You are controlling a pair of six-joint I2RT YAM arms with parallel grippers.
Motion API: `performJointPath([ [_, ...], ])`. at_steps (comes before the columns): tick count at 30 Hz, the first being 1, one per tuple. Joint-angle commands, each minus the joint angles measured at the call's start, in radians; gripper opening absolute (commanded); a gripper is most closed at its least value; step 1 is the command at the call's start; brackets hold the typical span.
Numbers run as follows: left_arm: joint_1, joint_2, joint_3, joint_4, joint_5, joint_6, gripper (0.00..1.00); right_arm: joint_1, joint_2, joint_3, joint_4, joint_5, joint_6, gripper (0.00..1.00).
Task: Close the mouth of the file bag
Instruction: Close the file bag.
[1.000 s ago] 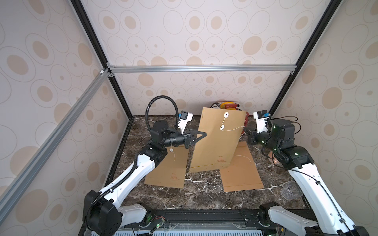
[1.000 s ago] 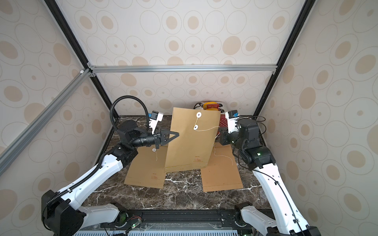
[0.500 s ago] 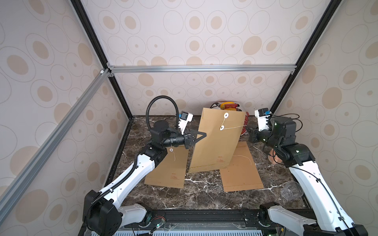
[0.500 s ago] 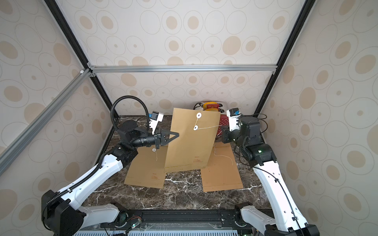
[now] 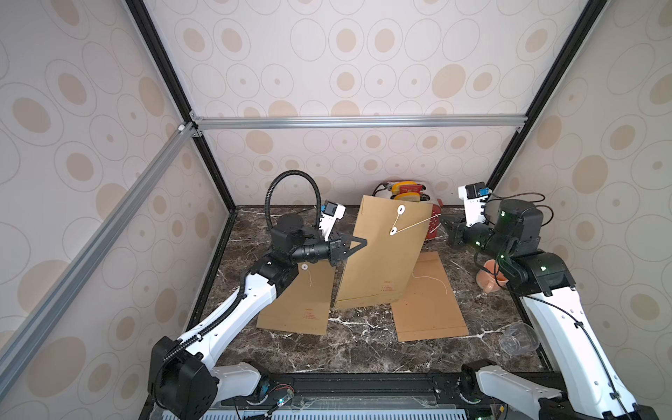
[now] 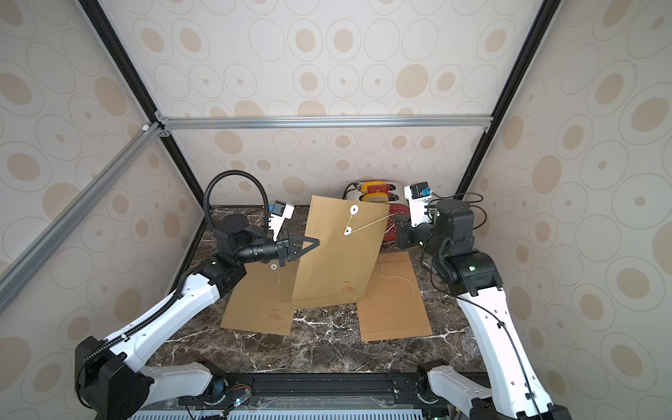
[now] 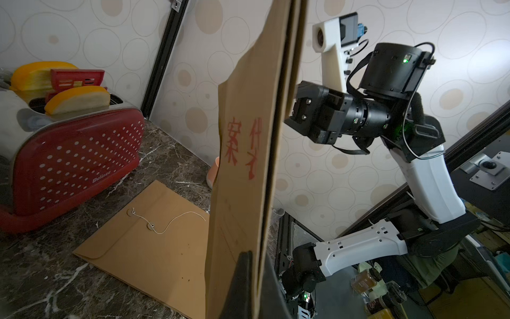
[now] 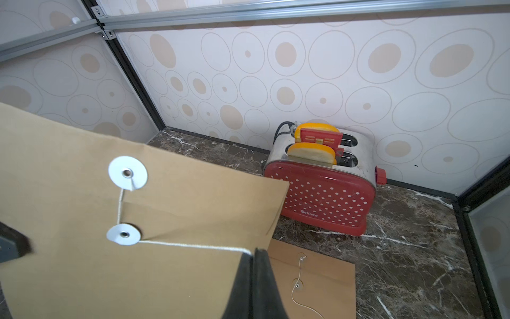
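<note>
**File bag held upright, string drawn taut to the right**

At the left of the dark marble counter [image 5: 363, 342] a brown envelope [image 5: 302, 305] lies flat, partly under the left arm. Above it the left pincer [image 5: 363, 242] is clamped on the left edge of the file bag [image 5: 382, 262]; the left wrist view shows the bag's edge pinched between its dark fingers [image 7: 241, 279].

The file bag is held tilted near the middle of the counter in both top views, with its bottom edge in the air above the marble and its flap end up. On its face a white string [image 5: 414, 224] runs from the upper disc [image 8: 127, 173] down to the lower disc [image 8: 123, 234], then out in a straight line to the right.

A second envelope [image 5: 429, 305] lies flat just right of the bag's foot. A red toaster [image 8: 325, 193] stands at the back wall. The right pincer [image 5: 443, 219] is closed on the string's far end. A pink cup [image 5: 489, 278] sits beside the right arm, and a clear cup [image 5: 518, 340] sits nearer the front.
</note>
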Motion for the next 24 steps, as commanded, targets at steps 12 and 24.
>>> performJointPath([
  [12,-0.013,0.003,0.051,-0.021,-0.008,0.056,0.0,0.181,0.196,0.248,-0.047,0.066,-0.058,0.0],
  [24,-0.021,-0.002,0.057,-0.036,-0.008,0.068,0.0,0.273,0.27,0.398,-0.112,0.137,-0.093,0.0],
])
